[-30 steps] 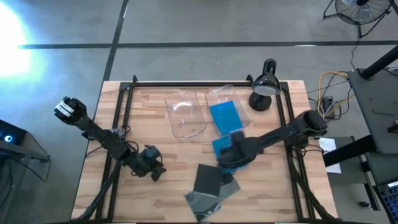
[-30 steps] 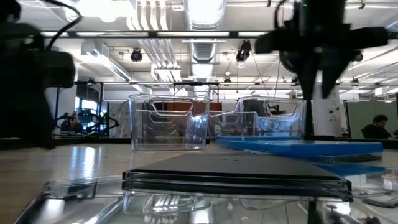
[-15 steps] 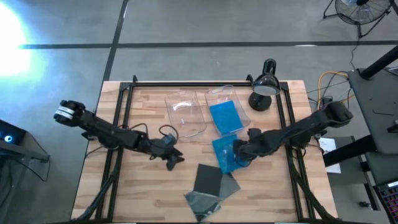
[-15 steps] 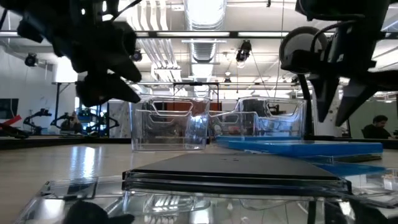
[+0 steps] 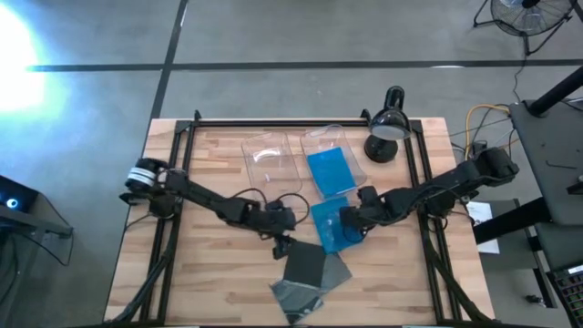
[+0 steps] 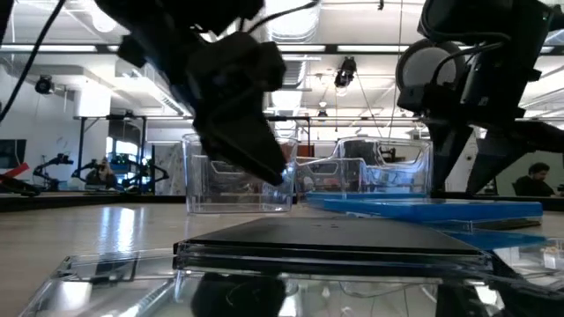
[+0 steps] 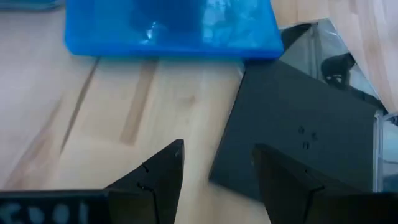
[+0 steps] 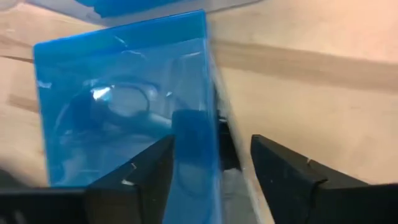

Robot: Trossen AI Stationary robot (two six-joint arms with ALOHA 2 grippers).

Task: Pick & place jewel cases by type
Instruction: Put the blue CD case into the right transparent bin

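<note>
Two dark grey jewel cases (image 5: 305,264) (image 5: 335,271) lie overlapped near the table's near middle, on a clear one (image 5: 293,296). A blue jewel case (image 5: 330,230) lies flat just beyond them; another blue one (image 5: 330,170) rests in the right clear tray. My left gripper (image 5: 281,244) is open, low over the wood at the far-left corner of the top dark case (image 7: 298,143). My right gripper (image 5: 349,221) is open; its fingers stand either side of the right edge of the blue case (image 8: 118,106) on the table.
Two clear trays stand at the far middle: the left one (image 5: 273,169) holds nothing, the right one (image 5: 344,146) holds the blue case. A black desk lamp (image 5: 387,128) stands at the far right. Bare wood lies on the table's left and near right.
My left arm has swung from the table's left side toward the right to the dark cases in the middle. My right gripper has come down at the blue case's right edge.
</note>
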